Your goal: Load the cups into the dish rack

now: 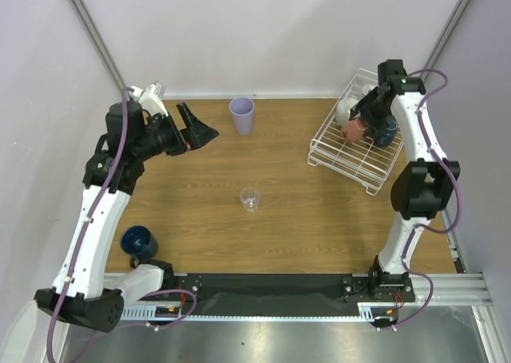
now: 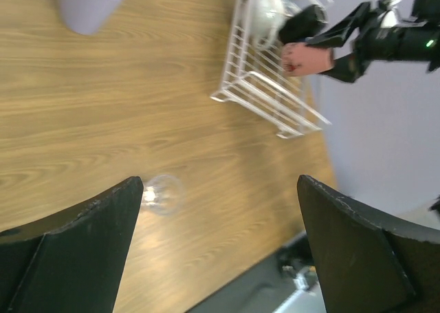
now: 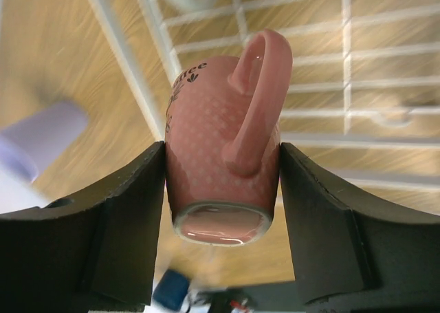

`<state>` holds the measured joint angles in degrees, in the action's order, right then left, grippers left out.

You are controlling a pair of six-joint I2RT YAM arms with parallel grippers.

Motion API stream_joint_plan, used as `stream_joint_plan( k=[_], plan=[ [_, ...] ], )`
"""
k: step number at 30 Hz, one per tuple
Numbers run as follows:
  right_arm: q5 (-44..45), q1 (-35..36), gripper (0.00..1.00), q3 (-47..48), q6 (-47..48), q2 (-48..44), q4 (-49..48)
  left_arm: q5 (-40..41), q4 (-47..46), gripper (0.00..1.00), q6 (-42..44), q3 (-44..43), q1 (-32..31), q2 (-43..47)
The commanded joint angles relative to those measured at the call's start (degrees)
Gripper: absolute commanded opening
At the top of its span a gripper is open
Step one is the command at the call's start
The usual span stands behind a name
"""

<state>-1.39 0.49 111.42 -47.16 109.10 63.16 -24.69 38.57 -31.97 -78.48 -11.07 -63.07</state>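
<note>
My right gripper (image 1: 358, 122) is shut on a small terracotta-pink cup (image 1: 353, 129) and holds it over the left part of the white wire dish rack (image 1: 351, 160). In the right wrist view the gripper (image 3: 221, 151) clamps the cup (image 3: 213, 134) by its sides, handle toward the camera, above the rack wires (image 3: 309, 113). A cream mug (image 1: 344, 108) and a dark blue cup (image 1: 386, 132) lie in the rack. My left gripper (image 1: 200, 122) is open and empty, raised left of the lavender tumbler (image 1: 242, 115). A clear glass (image 1: 251, 199) stands mid-table. A navy cup (image 1: 137, 242) sits near left.
In the left wrist view the open gripper (image 2: 220, 184) looks down at the clear glass (image 2: 163, 192), the tumbler (image 2: 93, 3) and the rack (image 2: 265, 93). White walls close in the table at the back and sides. A black strip (image 1: 263, 283) runs along the near edge.
</note>
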Motion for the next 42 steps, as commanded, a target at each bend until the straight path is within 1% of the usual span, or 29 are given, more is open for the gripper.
stream_joint_plan(
  k=[1,4,5,7,9,10,11,13,16,18,20,24,27,29,30,31,32,33,34,36,37,38,39,42],
  plan=[
    [8.8,0.1,0.0,8.5,5.2,4.4,4.7,7.5,4.5,1.0,8.5,-1.5,0.4,3.6],
    [11.7,0.1,0.0,13.3,8.6,8.9,6.5,10.8,6.8,1.0,10.9,-1.0,0.4,4.4],
    [13.8,0.2,0.0,14.0,9.8,9.7,6.5,11.4,7.2,1.0,11.5,-1.1,0.4,4.6],
    [15.0,0.1,0.0,14.6,11.6,11.6,5.4,12.4,7.8,1.0,12.4,-1.3,0.4,4.8],
    [16.1,0.0,0.0,17.5,12.9,13.6,5.7,12.5,8.0,1.0,12.6,-1.3,0.4,4.6],
    [16.2,0.0,0.0,19.2,13.3,16.4,6.4,12.3,8.4,1.0,12.7,-1.3,0.4,4.4],
    [16.6,0.0,0.0,22.8,13.8,18.1,8.1,11.9,8.6,1.0,12.8,-1.7,0.4,4.3],
    [18.0,-0.1,0.0,24.8,15.3,20.9,8.7,11.9,9.2,1.0,13.2,-2.0,0.4,3.7],
    [19.1,-0.1,0.0,25.2,16.1,21.9,6.8,13.3,11.0,1.0,13.5,-2.1,0.4,3.3],
    [18.9,-0.1,0.0,25.7,16.5,23.3,5.8,16.4,13.2,1.0,13.3,-2.4,0.4,2.9],
    [18.6,-1.9,0.0,25.9,17.2,24.7,5.8,19.4,15.4,1.0,12.7,-2.6,0.4,2.3],
    [19.1,-2.3,0.01,26.2,18.1,24.8,3.9,21.8,18.6,1.0,13.0,-3.5,0.5,2.0],
    [17.1,-2.7,0.12,26.9,18.1,25.7,3.9,23.7,22.1,1.0,12.6,-3.9,0.5,1.1],
    [16.1,-2.7,0.22,27.2,18.2,26.0,3.9,24.5,23.5,1.0,12.1,-4.0,0.5,0.4],
    [15.9,-2.7,0.29,27.1,18.3,26.2,3.9,24.5,24.6,1.0,11.6,-4.0,0.5,0.2],
    [15.7,-2.7,0.34,26.9,18.4,26.3,4.0,24.5,25.1,0.99,11.1,-4.0,0.5,0.1],
    [15.6,-2.7,0.39,27.0,18.9,26.3,4.1,27.0,25.5,1.0,10.8,-4.0,0.5,0.1],
    [15.1,-2.6,0.45,27.0,18.9,26.4,4.1,27.9,26.3,1.0,10.2,-4.0,0.5,0.0],
    [15.1,-2.6,0.55,27.0,19.1,26.3,4.2,28.6,26.6,1.0,9.9,-4.0,0.5,0.0],
    [14.8,-2.4,0.64,26.9,19.1,26.0,4.3,30.4,27.7,1.0,9.4,-4.0,0.5,0.0],
    [14.7,-2.3,0.7,27.0,19.2,25.6,4.3,30.8,28.1,1.0,9.1,-3.8,0.5,0.0],
    [14.9,-2.2,0.73,27.0,19.2,25.5,4.3,31.5,28.6,1.0,8.7,-3.7,0.5,0.1],
    [15.0,-1.9,0.8,26.9,19.5,24.9,4.3,32.9,29.7,1.0,7.4,-3.6,0.5,-0.3],
    [15.3,-1.6,0.86,26.9,19.8,24.1,4.5,36.5,32.2,1.0,5.0,-4.0,0.5,-1.2]
  ],
)
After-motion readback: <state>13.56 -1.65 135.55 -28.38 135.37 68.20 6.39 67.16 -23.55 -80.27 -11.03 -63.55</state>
